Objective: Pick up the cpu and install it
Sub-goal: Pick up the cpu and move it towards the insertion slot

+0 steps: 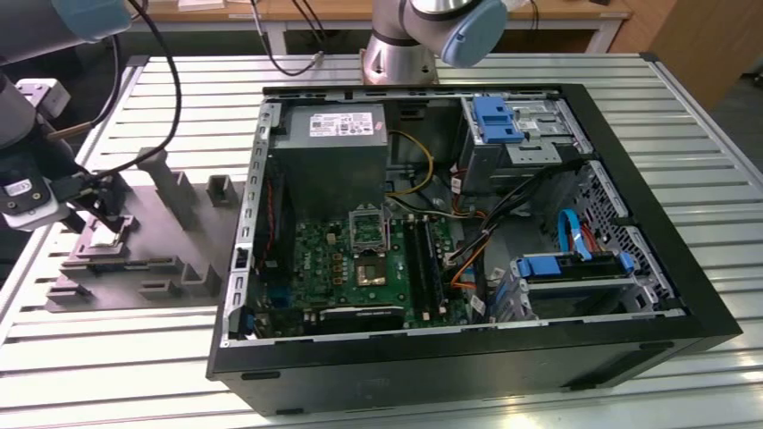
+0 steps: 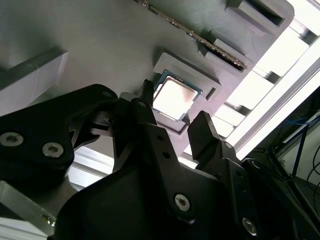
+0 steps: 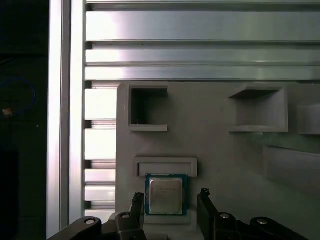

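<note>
The tool (image 3: 170,199) stands wide, with its two black fingers (image 3: 205,200) on either side of the cpu (image 3: 164,195) and not pressing on it. The cpu, a flat square with a shiny metal lid, lies in a shallow square pocket of the matte grey holder (image 1: 179,259). The holder rests on the ribbed metal worktop (image 1: 120,357), to the exterior view's left of the open black computer case (image 1: 477,375).

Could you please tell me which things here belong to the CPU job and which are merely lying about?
Job: cpu, end effector open astride it, grey holder tray, motherboard socket, computer case.
Lying about: power supply, blue drive caddy, empty tray pocket.
</note>
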